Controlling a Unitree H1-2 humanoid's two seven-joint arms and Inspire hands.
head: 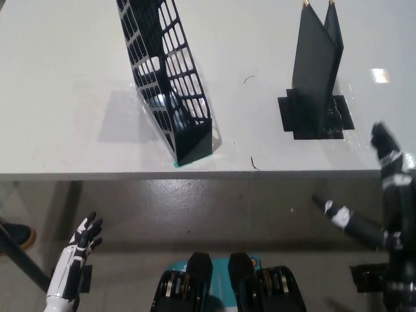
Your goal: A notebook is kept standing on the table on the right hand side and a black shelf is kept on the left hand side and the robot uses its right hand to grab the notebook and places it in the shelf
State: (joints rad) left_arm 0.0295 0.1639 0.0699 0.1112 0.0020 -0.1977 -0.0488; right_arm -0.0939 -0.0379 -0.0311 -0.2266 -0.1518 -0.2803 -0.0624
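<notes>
A dark notebook point(316, 62) stands upright on the white table point(65, 130) at the right, propped in a black stand point(316, 116). Left of it, a black mesh shelf point(170, 84) stands tilted on the table, its open side facing up. My black right hand point(383, 195) hovers off the table's front edge at the far right, below and right of the notebook, fingers spread and holding nothing. At the lower left my white left hand point(84, 237) rests below the table edge, fingers apart and empty.
The table's front edge point(195, 174) runs across the middle of the picture, with grey floor below it. A small dark scrap point(255, 164) lies near the edge between the shelf and the notebook. A shoe point(16, 234) shows at the far left on the floor.
</notes>
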